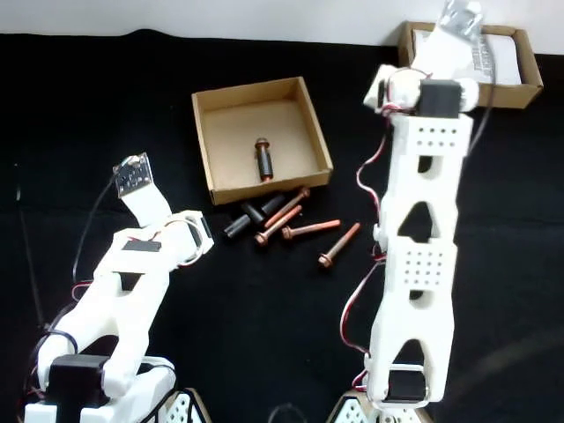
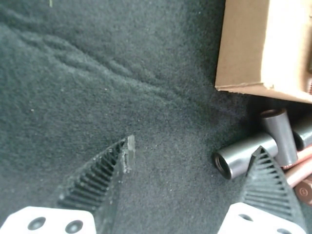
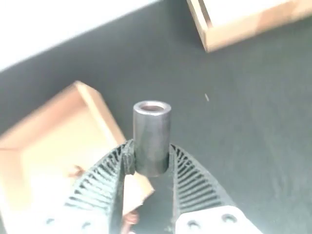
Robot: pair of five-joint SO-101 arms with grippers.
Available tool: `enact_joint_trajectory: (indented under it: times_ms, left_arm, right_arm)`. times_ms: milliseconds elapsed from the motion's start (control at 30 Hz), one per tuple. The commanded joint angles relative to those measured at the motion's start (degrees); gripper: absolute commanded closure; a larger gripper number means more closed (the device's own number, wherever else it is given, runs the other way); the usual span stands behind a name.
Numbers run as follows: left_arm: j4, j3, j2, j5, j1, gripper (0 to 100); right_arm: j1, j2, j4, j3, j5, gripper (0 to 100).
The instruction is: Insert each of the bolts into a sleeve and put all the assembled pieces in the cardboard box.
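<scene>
Standing at the desk (image 1: pixel 106 115), which is covered in black cloth, I record the following.

1. Cardboard box (image 1: pixel 211 150): open-topped, near the middle of the desk. One assembled piece (image 1: pixel 263 159), a bolt seated in a dark sleeve, lies on its floor.

2. Loose parts: just in front of the box wall lies a cluster of loose sleeves (image 1: pixel 236 227), dark and on their sides. Four copper-coloured loose bolts (image 1: pixel 310 229) lie beside them, some touching the sleeves and one a little apart towards the right arm.

3. Left gripper (image 2: pixel 192 158): low over the cloth, beside the near corner of the cardboard box. Its fingers are spread wide with nothing between them. One fingertip stands just in front of a lying sleeve (image 2: pixel 241 158), and I cannot tell whether they touch.

4. Right gripper (image 3: pixel 150 150): raised above the desk, to the right of the cardboard box. Its fingers are closed on the lower part of a held sleeve (image 3: pixel 152 129). That sleeve stands upright with its open bore showing at the top, and no bolt is visible in it.

5. Second box (image 1: pixel 520 92): at the far right corner of the desk, with white material inside.
</scene>
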Motion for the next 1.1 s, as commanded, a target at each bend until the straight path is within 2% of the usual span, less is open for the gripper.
enact_joint_trajectory:
  times_ms: [0,367,533,700,867,967,1067]
  left_arm:
    - [0.35,-1.80,-0.40,0.53,-0.22,64]
    - [0.35,-1.71,-0.40,0.53,-0.22,64]
    - [0.44,-1.71,-0.40,0.53,-0.13,64]
    - [0.44,-1.71,-0.22,0.44,-0.13,64]
    - [0.79,-1.71,-0.40,0.26,-0.13,64]
    - [9.41,-4.26,-0.57,0.26,1.45,64]
    - [26.29,-12.70,-2.15,0.44,2.77,64]
  right_arm:
    - [-3.12,-12.62,0.48,-7.43,2.90,99.2]
    - [-8.92,-37.05,0.48,-7.34,4.75,99.2]
    - [-11.74,-49.98,0.40,-6.73,8.09,99.2]
    - [-6.02,-59.30,0.48,-3.03,10.11,99.2]
    - [-1.54,-69.14,0.48,8.31,10.11,99.2]
    - [-1.19,-74.33,0.48,17.19,9.93,99.2]
    - [-1.19,-79.60,0.48,28.09,9.93,99.2]
